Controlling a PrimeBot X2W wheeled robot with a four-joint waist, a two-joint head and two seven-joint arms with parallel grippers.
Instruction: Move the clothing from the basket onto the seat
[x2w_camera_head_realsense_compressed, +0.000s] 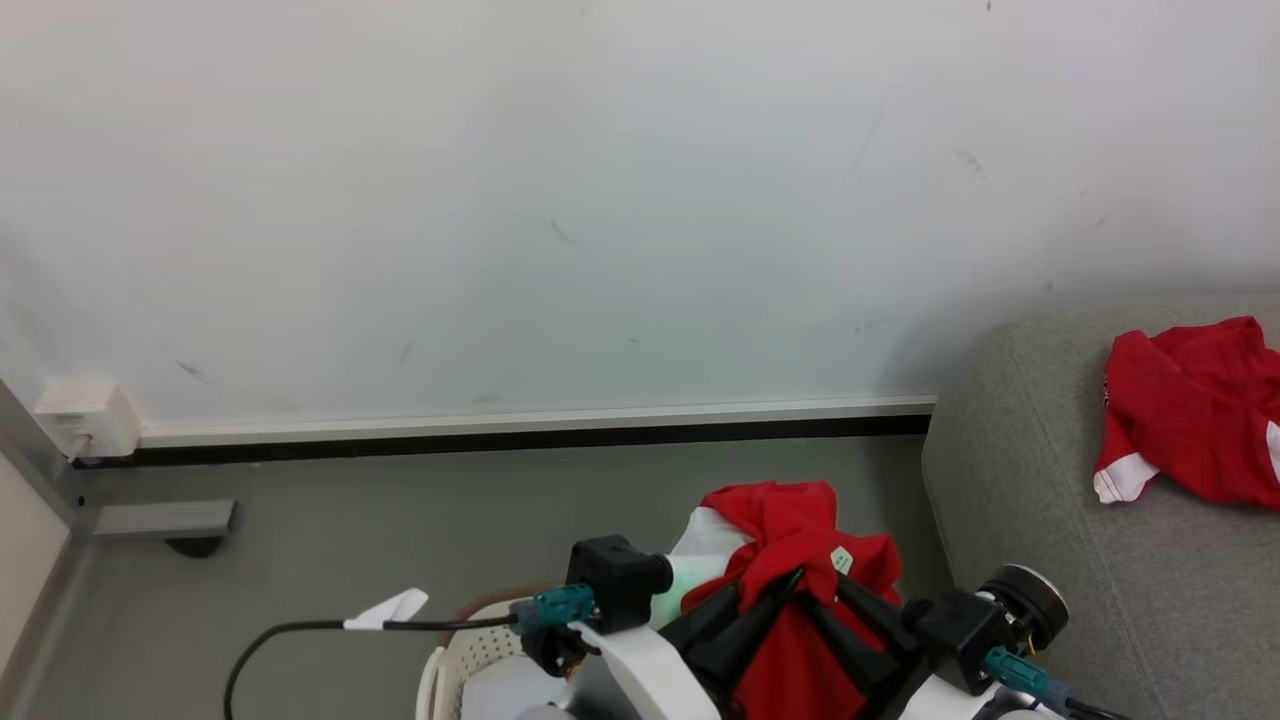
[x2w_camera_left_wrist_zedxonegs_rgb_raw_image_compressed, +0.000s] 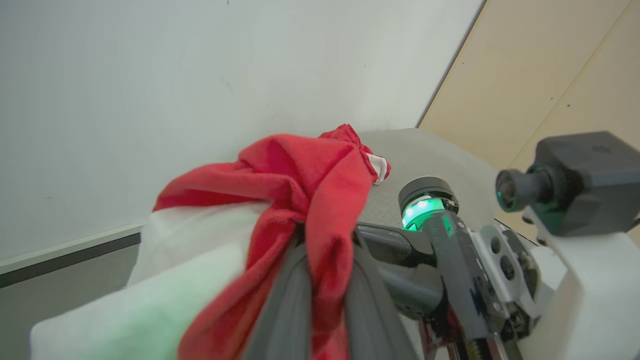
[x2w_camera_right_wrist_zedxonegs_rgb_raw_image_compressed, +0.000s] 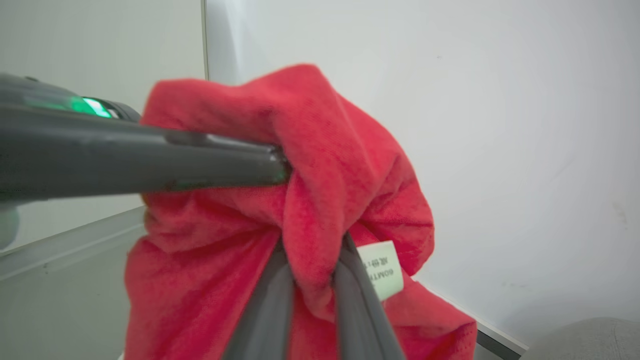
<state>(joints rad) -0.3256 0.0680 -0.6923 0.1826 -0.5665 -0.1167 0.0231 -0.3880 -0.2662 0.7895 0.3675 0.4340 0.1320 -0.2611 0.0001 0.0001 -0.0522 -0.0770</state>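
A bunched piece of the red clothing (x2w_camera_head_realsense_compressed: 790, 535) hangs above the basket (x2w_camera_head_realsense_compressed: 468, 648), whose white perforated wall shows at the bottom edge. My left gripper (x2w_camera_head_realsense_compressed: 795, 580) reaches in from the left, shut on the red fabric (x2w_camera_left_wrist_zedxonegs_rgb_raw_image_compressed: 320, 190). My right gripper (x2w_camera_head_realsense_compressed: 842, 588) comes from the right, and its fingers pinch a fold just left of the white label (x2w_camera_right_wrist_zedxonegs_rgb_raw_image_compressed: 382, 270). In the right wrist view the right gripper (x2w_camera_right_wrist_zedxonegs_rgb_raw_image_compressed: 312, 245) grips the clothing, with the left fingers (x2w_camera_right_wrist_zedxonegs_rgb_raw_image_compressed: 150, 167) clamped across from the left. Another red garment (x2w_camera_head_realsense_compressed: 1190, 410) lies on the grey seat (x2w_camera_head_realsense_compressed: 1010, 470).
A white wall with a dark baseboard (x2w_camera_head_realsense_compressed: 520, 435) runs behind. A grey metal foot (x2w_camera_head_realsense_compressed: 165, 520) and a white wall box (x2w_camera_head_realsense_compressed: 85, 415) sit at the left. A black cable with a white tag (x2w_camera_head_realsense_compressed: 385, 608) curves over the grey floor beside the basket.
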